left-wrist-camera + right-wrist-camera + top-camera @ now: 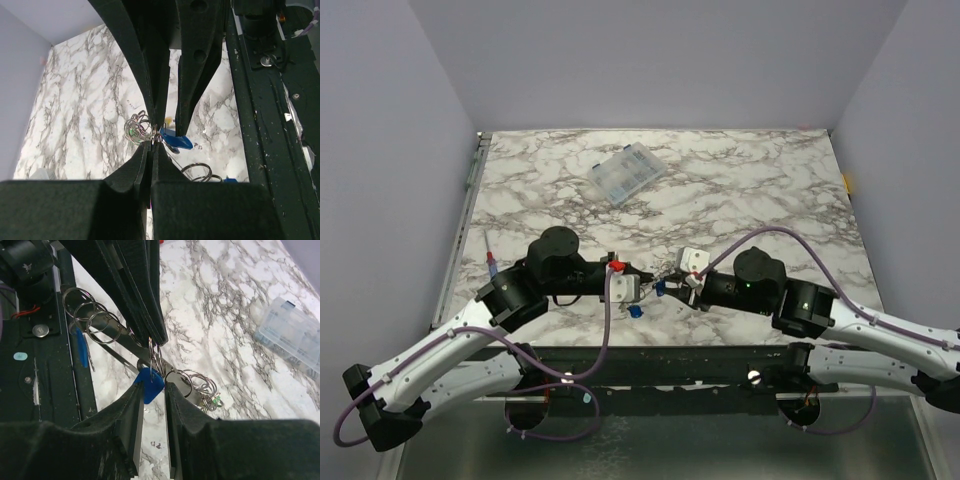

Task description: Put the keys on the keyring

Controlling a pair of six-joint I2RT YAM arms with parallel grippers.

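While our left gripper [154, 146] clamps the keyring [154, 356], our right gripper [153, 392] is part open around a blue key [176, 141] touching that keyring; we judge threading underway, next needing a fine slide along its wire.

You're looking at a table [770, 190] topped in white marble with grey veining. A plain lilac far wall [650, 60], left wall [380, 150] and right wall [910, 110] box it in. A dark rail [670, 362] lines its near edge. Light falls evenly.
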